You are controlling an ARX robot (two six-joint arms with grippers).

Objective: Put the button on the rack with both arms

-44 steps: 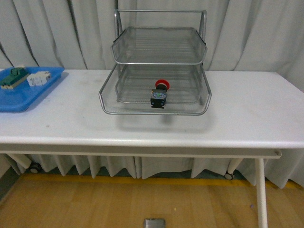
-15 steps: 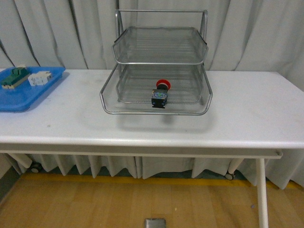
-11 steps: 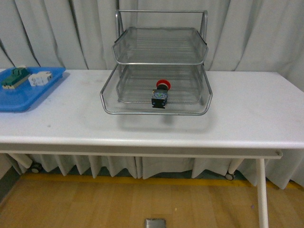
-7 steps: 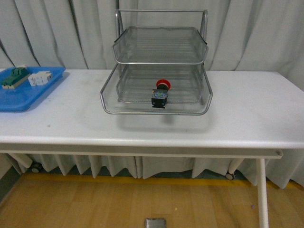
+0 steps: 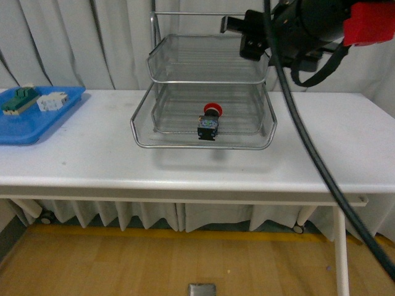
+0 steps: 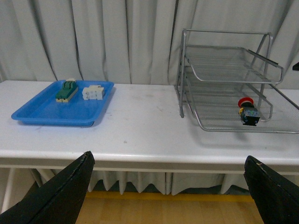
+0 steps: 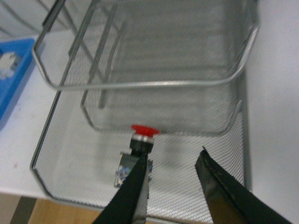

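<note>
The right arm (image 5: 308,24) hangs high over the back right corner of the rack (image 5: 203,147), at about the level of its top shelf, with a thick black cable (image 5: 308,148) trailing down from it across the table (image 5: 92,160). Seen from its wrist, the right gripper (image 7: 173,156) is spread apart and holds nothing. Only the mesh of the lowest shelf shows in the gap between its two dark fingers (image 7: 133,191).

The button (image 7: 140,140) lies below this gripper in the lowest shelf of the rack (image 7: 140,84), on its side, red cap toward the back of the rack and black body toward the front rim. In the wrist picture one finger overlaps the button's body. The front view shows the arm well above it, so the two are apart. The button (image 5: 208,122) sits near the middle of the shelf's front edge.

The left gripper (image 6: 168,158) is drawn back from the table edge and spread wide, and it grips nothing. Its fingers (image 6: 65,196) show only at the lower corners of its wrist picture. Ahead of it and off to its right stands the rack (image 6: 233,131) with the button (image 6: 247,112) inside. Ahead and to its left a blue tray (image 6: 51,112) carries a green-topped block (image 6: 67,90) and a white block (image 6: 92,92) side by side.
</note>
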